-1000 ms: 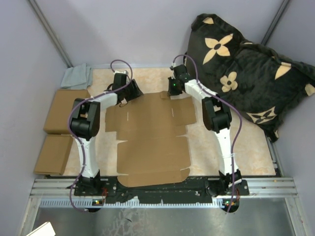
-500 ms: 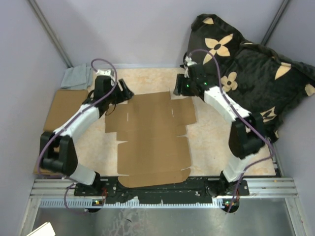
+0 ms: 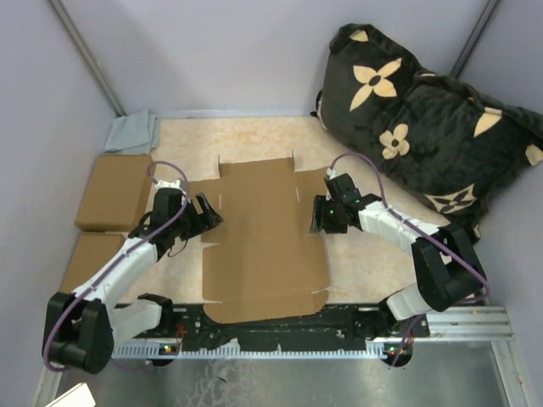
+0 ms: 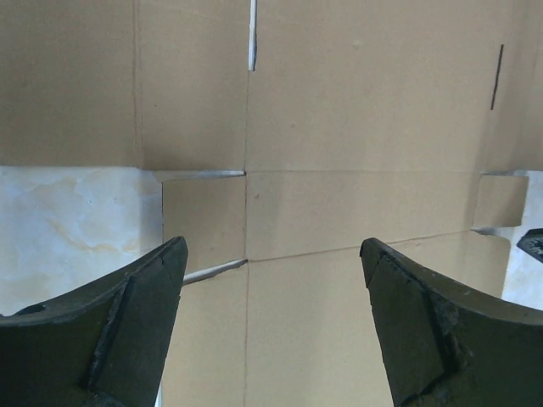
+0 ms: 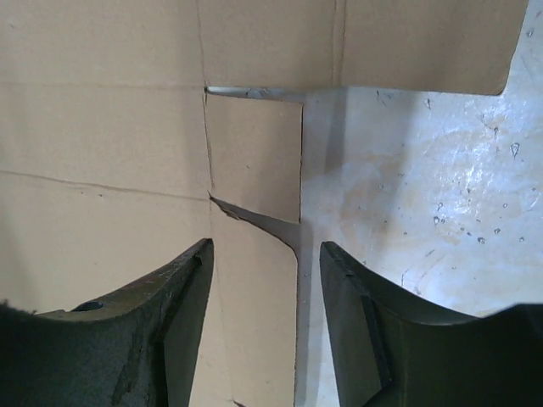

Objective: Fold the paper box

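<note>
Gaping empty, left gripper (image 4: 271, 246) and right gripper (image 5: 265, 248) flank the paper box (image 3: 263, 233) on the marbled table (image 3: 254, 136).

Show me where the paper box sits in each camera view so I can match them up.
Top view: the paper box lies flat in the middle of the table.
Left wrist: the box fills the top and right of the picture, and its left edge shows.
Right wrist: the box fills the top and left, and its right edge shows.
Shared landmark: the pale marbled table beside the box edge.
</note>
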{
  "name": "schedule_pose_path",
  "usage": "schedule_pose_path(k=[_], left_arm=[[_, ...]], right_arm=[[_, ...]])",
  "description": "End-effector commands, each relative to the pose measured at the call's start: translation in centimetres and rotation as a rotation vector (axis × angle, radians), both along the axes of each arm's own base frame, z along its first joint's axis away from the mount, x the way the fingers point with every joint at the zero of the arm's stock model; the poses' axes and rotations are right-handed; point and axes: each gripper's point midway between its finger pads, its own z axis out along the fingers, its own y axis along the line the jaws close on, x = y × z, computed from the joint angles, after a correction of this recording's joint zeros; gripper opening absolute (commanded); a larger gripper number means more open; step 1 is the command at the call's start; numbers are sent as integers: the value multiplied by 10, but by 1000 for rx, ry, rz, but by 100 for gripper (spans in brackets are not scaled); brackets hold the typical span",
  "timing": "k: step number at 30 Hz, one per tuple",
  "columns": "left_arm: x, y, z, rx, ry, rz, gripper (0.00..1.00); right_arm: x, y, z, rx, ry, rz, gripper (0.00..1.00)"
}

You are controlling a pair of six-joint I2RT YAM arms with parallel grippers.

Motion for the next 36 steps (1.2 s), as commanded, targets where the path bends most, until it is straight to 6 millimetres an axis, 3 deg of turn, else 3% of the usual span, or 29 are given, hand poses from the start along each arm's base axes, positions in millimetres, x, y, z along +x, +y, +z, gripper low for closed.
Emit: schedule_pose_path(k=[1,7,18,27,30,36], left_arm=[[-1,-1,9,-62,-28,56,92],[-4,-7,3,-95,-2,50,92],[-4,4,-13,-21,31,73,91],[-11,13,-44,63,169,87,90],[-11,8,-43,36,175,71,89],[-5,-8,-18,-50,86,18,86]], right_arm=[[22,5,23,59,-120,-61,54],[30,13,14,80,-129,-45,53],[39,11,1,40,-116,-54,51],[42,17,3,56,-118,-41,49],[42,19,6,70,-122,-31,49],[40,29,23,133,-152,3,49]])
